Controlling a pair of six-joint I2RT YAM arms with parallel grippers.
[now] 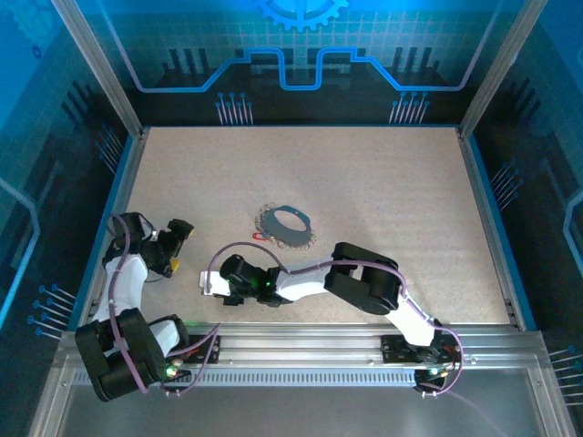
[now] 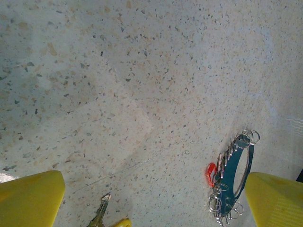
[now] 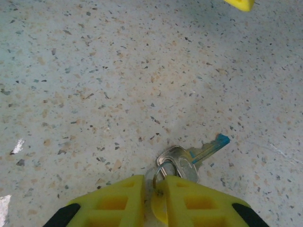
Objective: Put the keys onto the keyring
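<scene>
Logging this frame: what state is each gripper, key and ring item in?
left gripper: open, empty, over the table.
right gripper: part open around the small ring.
small ring: through the silver key's head, between the right gripper's fingers.
silver key: flat on the table, apart from the strap loop.
red key: flat beside the strap loop; attachment unclear.
strap loop: flat on the table, metal rings along its edge.

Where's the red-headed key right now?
Top view: the red-headed key lies on the table near the centre, against the near-left edge of the teal strap loop. Left wrist view shows it beside the loop's silver rings.
</scene>
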